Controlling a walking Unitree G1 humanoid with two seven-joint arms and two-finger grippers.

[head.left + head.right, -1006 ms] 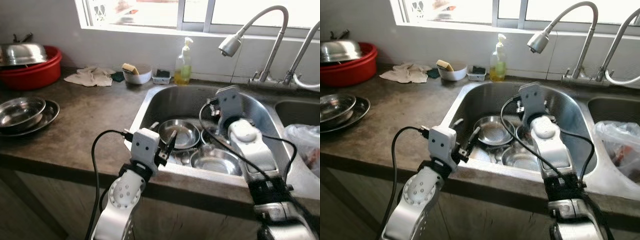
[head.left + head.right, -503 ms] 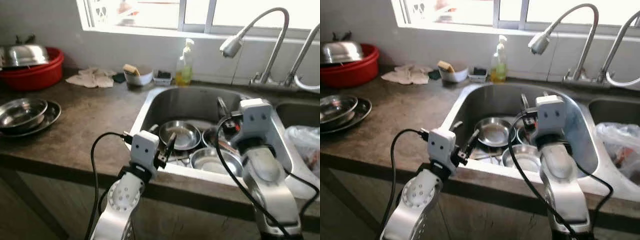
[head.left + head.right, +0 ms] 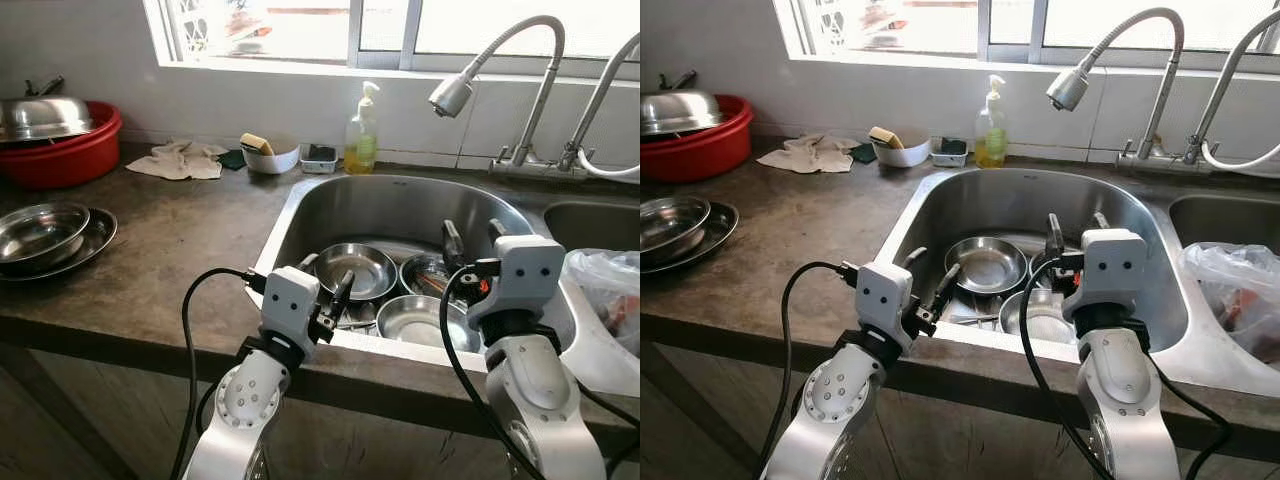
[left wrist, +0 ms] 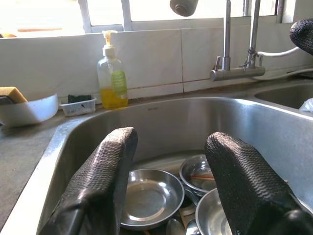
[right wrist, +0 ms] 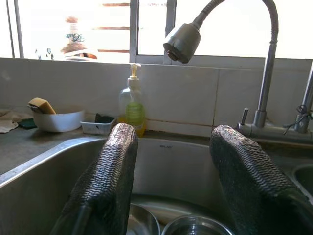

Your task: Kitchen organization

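The steel sink (image 3: pixel 300 196) holds several steel bowls: one at the left (image 3: pixel 357 270), one at the front (image 3: pixel 425 320) and one behind it (image 3: pixel 430 272). My left gripper (image 3: pixel 325 275) hovers over the sink's front left rim, open and empty, and points at the left bowl (image 4: pixel 146 196). Above the front right of the basin, my right gripper (image 3: pixel 472 236) is open with nothing between its fingers (image 5: pixel 115 161). It is held above the bowls and touches none of them.
A soap bottle (image 3: pixel 362 135), a white bowl with a sponge (image 3: pixel 268 158) and a cloth (image 3: pixel 180 160) line the back ledge. The faucet head (image 3: pixel 452 95) hangs over the sink. Stacked steel bowls (image 3: pixel 40 230) and a red basin (image 3: pixel 60 150) sit at the left. A plastic bag (image 3: pixel 605 290) lies at the right.
My right gripper has drawn back from deep over the bowls toward the sink's front right and risen. The left gripper has hardly moved. The camera has shifted a little.
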